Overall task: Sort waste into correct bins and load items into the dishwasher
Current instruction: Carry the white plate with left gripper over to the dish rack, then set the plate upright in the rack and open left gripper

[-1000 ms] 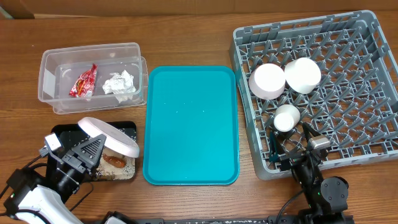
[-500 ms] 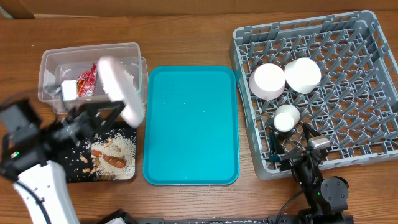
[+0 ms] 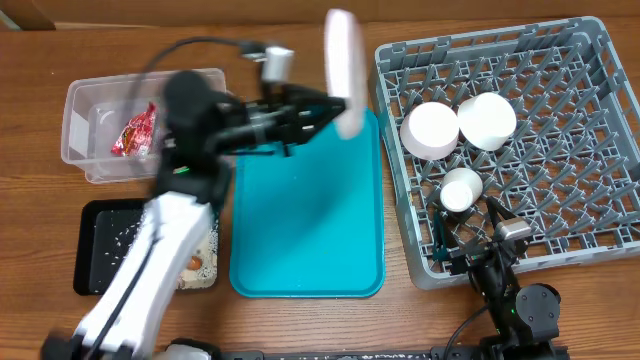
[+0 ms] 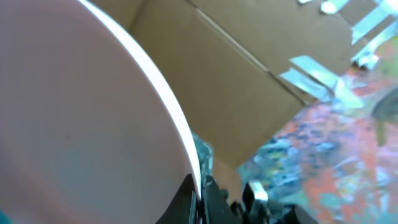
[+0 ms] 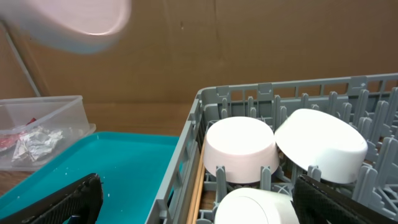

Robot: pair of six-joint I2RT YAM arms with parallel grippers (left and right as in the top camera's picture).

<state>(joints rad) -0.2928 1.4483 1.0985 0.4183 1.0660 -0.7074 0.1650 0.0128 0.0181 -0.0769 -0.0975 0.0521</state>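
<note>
My left gripper (image 3: 333, 108) is shut on the rim of the white plate (image 3: 343, 62), held on edge and blurred above the teal tray's far right corner, just left of the dishwasher (image 3: 600, 60). In the left wrist view the plate (image 4: 81, 124) fills the left side, pinched in my left gripper (image 4: 200, 200). In the dishwasher lie a pale pink bowl (image 3: 430, 130), a white bowl (image 3: 487, 120), a cup (image 3: 461, 189) and chopsticks (image 5: 198, 180). My right gripper (image 5: 199, 208) stands open at the dishwasher's near edge, holding nothing.
The teal tray (image 3: 300, 220) lies in the middle. At the left, the clear tub (image 3: 90, 110) holds a red wrapper (image 3: 133, 133) and a napkin (image 5: 31, 144). The black tray (image 3: 100, 250) holds food scraps (image 3: 125, 232) and a carrot (image 3: 191, 263), partly under my left arm.
My left arm has swung up and right from the black tray to the teal tray's far corner, carrying the plate, which now stands on edge. The right arm has not moved.
</note>
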